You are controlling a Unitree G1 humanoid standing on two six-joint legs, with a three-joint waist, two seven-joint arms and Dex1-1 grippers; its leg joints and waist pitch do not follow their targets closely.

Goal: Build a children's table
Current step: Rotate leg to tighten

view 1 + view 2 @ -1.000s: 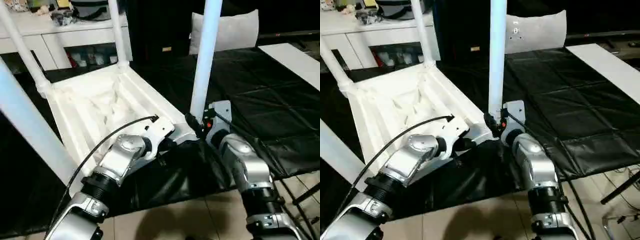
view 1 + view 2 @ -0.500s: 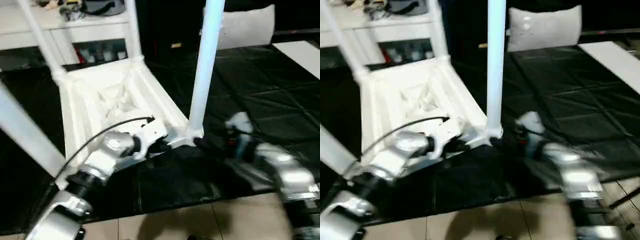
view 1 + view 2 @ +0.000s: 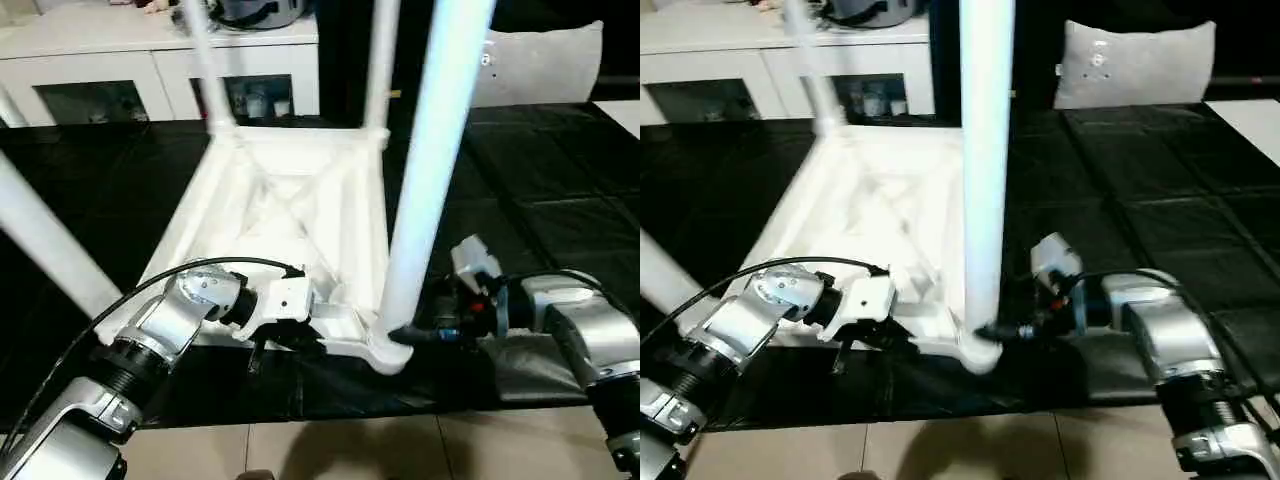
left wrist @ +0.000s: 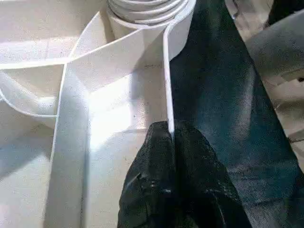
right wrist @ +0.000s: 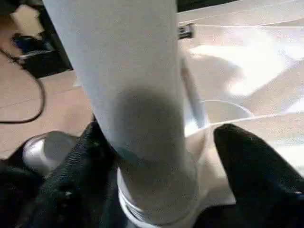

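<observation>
Pinching the table (image 3: 300, 190) rim shut, the left gripper (image 4: 171, 142) steadies light, stiff, slippery plastic while the right gripper (image 5: 161, 156) straddles the leg (image 3: 430, 170) base, fingers apart

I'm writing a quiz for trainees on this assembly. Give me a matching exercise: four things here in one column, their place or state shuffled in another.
1 left gripper
2 right gripper
3 cabinet
4 cushion

a open, straddling a leg at its base
b glass doors, beyond the table
c shut on the table top edge wall
d pale, far right

Pairs: 1-c, 2-a, 3-b, 4-d
</observation>
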